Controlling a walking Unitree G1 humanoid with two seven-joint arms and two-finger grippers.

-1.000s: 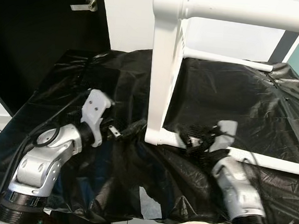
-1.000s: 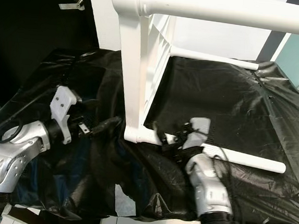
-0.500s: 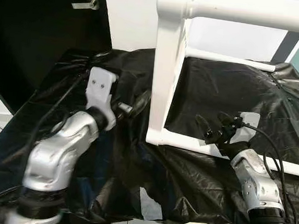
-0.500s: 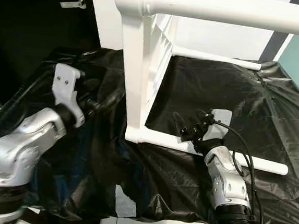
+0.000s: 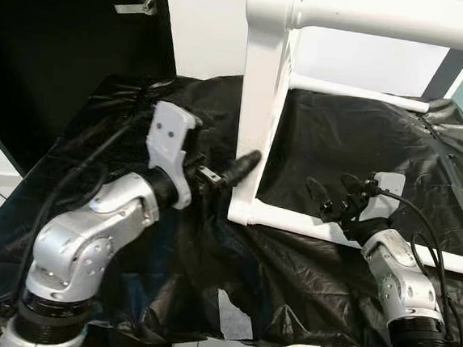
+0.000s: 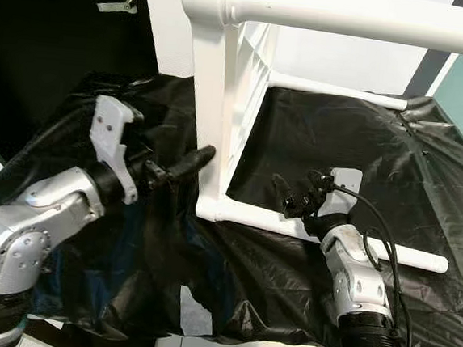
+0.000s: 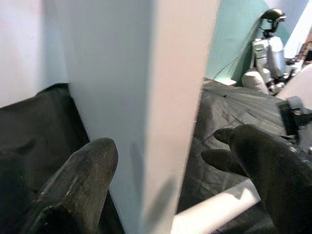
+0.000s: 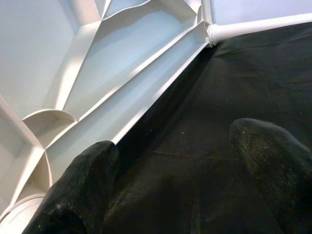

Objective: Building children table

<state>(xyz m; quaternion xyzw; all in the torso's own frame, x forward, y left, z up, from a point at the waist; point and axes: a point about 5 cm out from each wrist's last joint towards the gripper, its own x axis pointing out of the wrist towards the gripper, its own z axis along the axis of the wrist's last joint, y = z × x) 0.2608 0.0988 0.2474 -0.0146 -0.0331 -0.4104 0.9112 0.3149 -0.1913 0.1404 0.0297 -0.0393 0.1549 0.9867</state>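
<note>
With its fingers spread on either side of the white table top's edge, the left gripper (image 5: 244, 165) reaches in from the left. Right gripper (image 5: 326, 200), also spread, hovers over the black sheet (image 5: 356, 136) near the lower rail (image 5: 356, 237). Table stands tipped on its side.

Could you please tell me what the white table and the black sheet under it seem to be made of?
The white table looks like moulded plastic with a smooth, slightly glossy finish: the right wrist view shows thin ribs under its top, typical of moulding. The black sheet looks like thin plastic film, like a bin bag: it wrinkles finely and glints. The left gripper straddles the table top's edge, fingers open.
</note>
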